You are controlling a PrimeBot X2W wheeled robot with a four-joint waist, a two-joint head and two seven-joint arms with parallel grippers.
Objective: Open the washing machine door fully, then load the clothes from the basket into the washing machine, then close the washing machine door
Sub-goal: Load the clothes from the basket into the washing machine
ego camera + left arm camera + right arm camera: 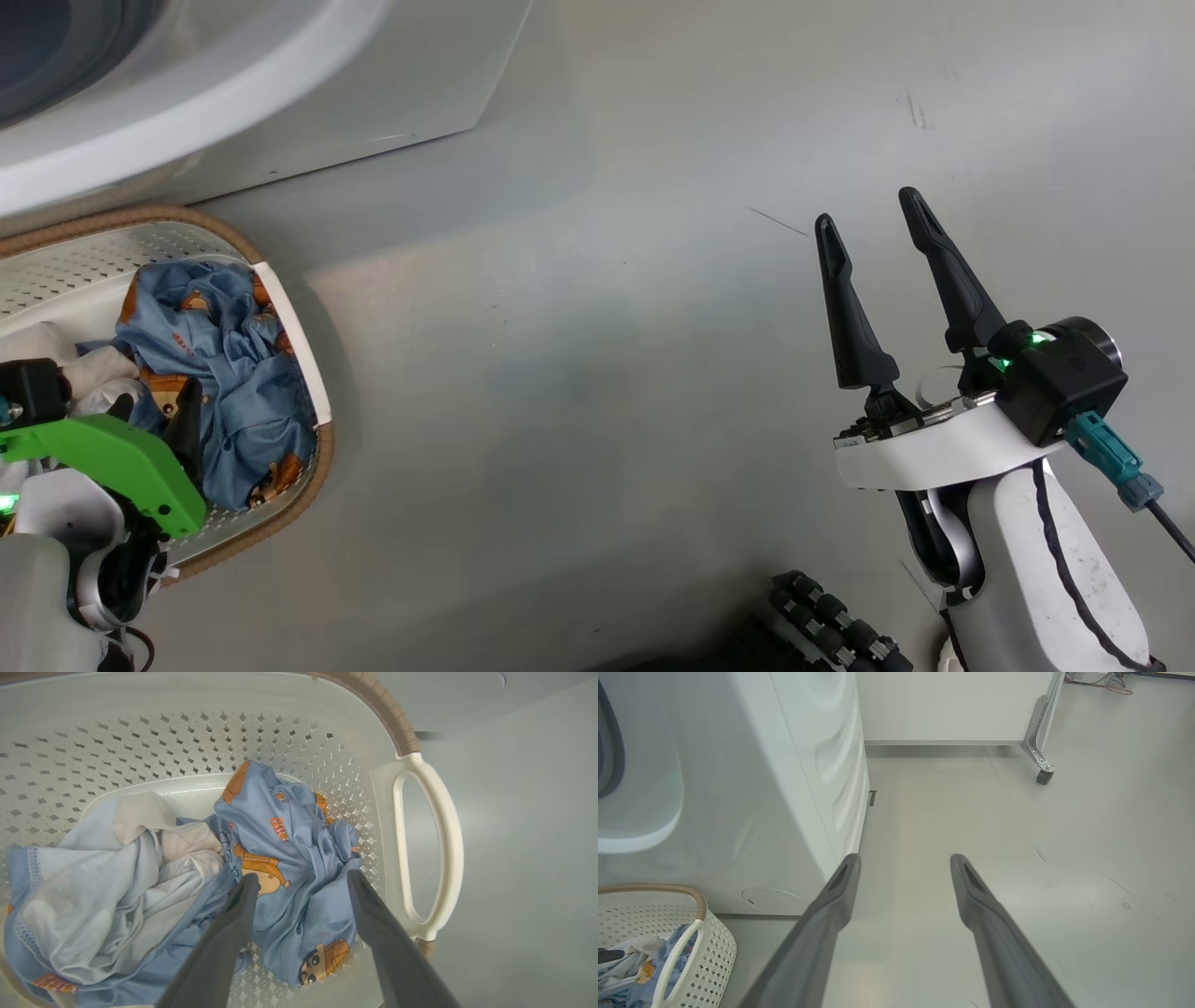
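The clothes [289,858] lie crumpled in the basket [187,742]. A blue garment with orange cartoon prints is heaped toward the right end by the white side handle [448,826]. A paler blue and white garment [107,891] is spread to its left. Some of the perforated floor shows bare at the far side.

The left gripper [301,882] is above the clothes in the basket with its two dark fingers spread wide. They hang over a fold of the printed blue cloth. The tips are still above the fabric. Nothing is pinched between them.

The basket stands on the grey floor [653,373] at the near left, just in front of the washing machine [761,788]. The machine's white front rises on the far left. A curved white ring around a dark opening shows at the upper left corner of the head view.

Well off to the right, the right gripper [866,210] hangs over bare floor. Its fingers are also splayed wide, pointing away from the robot, holding and touching nothing.

In the right wrist view a white cabinet [952,704] on a caster wheel [1043,777] stands at the far side, beyond the machine's corner.
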